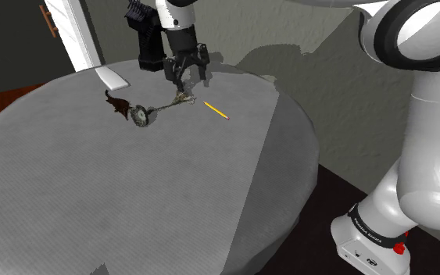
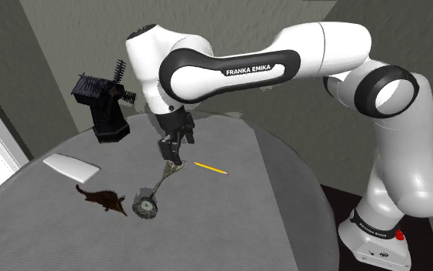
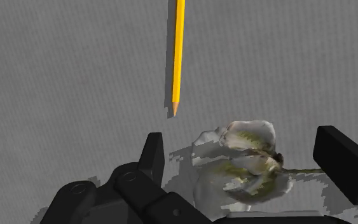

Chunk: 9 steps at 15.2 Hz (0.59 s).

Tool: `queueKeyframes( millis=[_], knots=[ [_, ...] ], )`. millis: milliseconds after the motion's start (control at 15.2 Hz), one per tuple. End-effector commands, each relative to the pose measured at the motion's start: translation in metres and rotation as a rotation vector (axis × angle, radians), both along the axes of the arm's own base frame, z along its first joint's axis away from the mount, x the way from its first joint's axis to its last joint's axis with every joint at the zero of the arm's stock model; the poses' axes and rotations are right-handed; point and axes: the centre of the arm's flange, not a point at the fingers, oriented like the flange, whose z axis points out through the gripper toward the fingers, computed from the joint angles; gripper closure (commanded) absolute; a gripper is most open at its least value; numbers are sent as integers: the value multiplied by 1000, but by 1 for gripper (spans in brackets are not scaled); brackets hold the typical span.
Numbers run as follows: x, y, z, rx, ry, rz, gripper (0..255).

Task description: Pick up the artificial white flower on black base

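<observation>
The artificial flower lies on its side on the round grey table [image 1: 132,203]. Its round dark base [image 1: 140,116] [image 2: 144,205] points toward the brown figure, and a thin stem runs to the pale blossom [image 1: 182,98] [image 2: 174,168]. My gripper [image 1: 185,80] [image 2: 174,156] hangs directly over the blossom, open. In the wrist view the white blossom [image 3: 244,162] sits between the two fingers of the gripper [image 3: 246,156], which stand apart with a gap on each side.
A yellow pencil [image 1: 216,110] [image 2: 210,168] [image 3: 178,57] lies just beyond the blossom. A small brown animal figure [image 1: 116,104] [image 2: 103,200], a white flat block [image 1: 112,77] [image 2: 71,166] and a black windmill model [image 1: 148,35] [image 2: 103,104] stand nearby.
</observation>
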Motion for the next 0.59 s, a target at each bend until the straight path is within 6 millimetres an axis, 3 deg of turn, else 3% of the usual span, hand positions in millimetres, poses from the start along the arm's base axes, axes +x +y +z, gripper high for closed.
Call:
queueKeyframes(
  millis=[0, 528],
  knots=[
    [17, 17, -2, 2, 8, 2, 0],
    [17, 17, -42, 2, 8, 2, 0]
  ],
)
